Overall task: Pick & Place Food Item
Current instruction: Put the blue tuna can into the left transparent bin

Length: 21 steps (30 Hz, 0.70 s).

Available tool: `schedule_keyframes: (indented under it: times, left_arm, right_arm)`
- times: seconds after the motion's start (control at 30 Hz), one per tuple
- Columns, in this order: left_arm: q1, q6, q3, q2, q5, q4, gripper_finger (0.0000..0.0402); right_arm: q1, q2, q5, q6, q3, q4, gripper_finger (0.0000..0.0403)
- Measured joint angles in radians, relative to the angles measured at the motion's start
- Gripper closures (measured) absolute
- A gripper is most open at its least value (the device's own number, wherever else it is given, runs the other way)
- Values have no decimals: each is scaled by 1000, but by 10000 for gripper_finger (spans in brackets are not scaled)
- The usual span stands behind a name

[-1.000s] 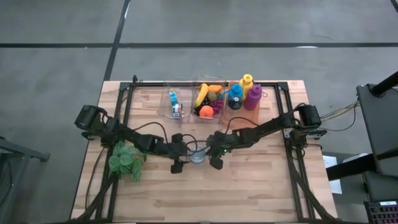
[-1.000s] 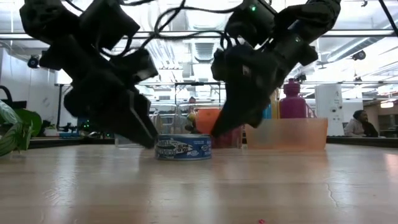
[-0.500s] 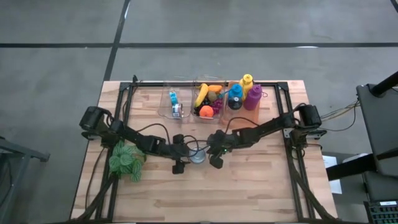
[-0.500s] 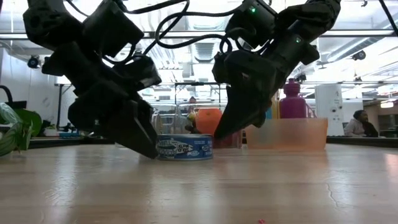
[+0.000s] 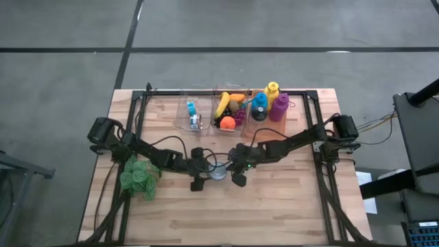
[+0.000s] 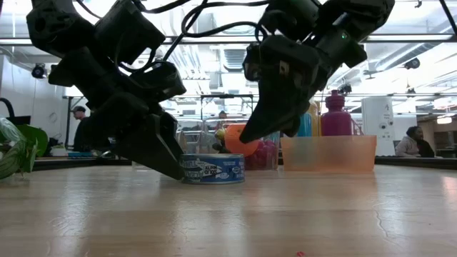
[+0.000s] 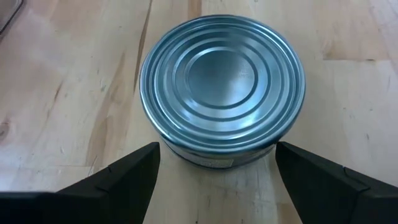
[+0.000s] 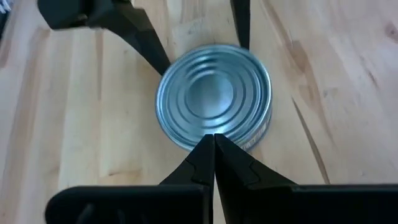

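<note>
A flat round tin can point(image 7: 222, 93) with a blue label point(image 6: 213, 169) stands on its base on the wooden table near its middle point(image 5: 217, 173). My left gripper point(image 7: 214, 155) is open. It comes in from the table's left, slanting down, and one fingertip stands on each side of the can's near part. I cannot tell whether they touch it. My right gripper point(image 8: 214, 137) is shut. It slants down from the table's right, its tip point(image 6: 246, 138) hanging a little above the can's rim, clear of it.
Along the far edge stand clear bins: one with small packets point(image 5: 193, 114), one with fruit point(image 5: 230, 110), and an orange one with bottles point(image 5: 267, 104). A green plant point(image 5: 137, 178) sits at the left. Bare wood lies toward the near edge point(image 5: 226, 213).
My right gripper, still shut, has risen a little off the can's top. The can has stayed where it was, and my left gripper stays open around it.
</note>
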Motion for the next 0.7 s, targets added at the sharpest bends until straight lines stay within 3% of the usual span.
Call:
schedule_keyframes:
  times: [0.7]
  left_arm:
    - [3,0,0,0,-19,25,80]
  right_arm:
    - [0,39,1,4,0,11,395]
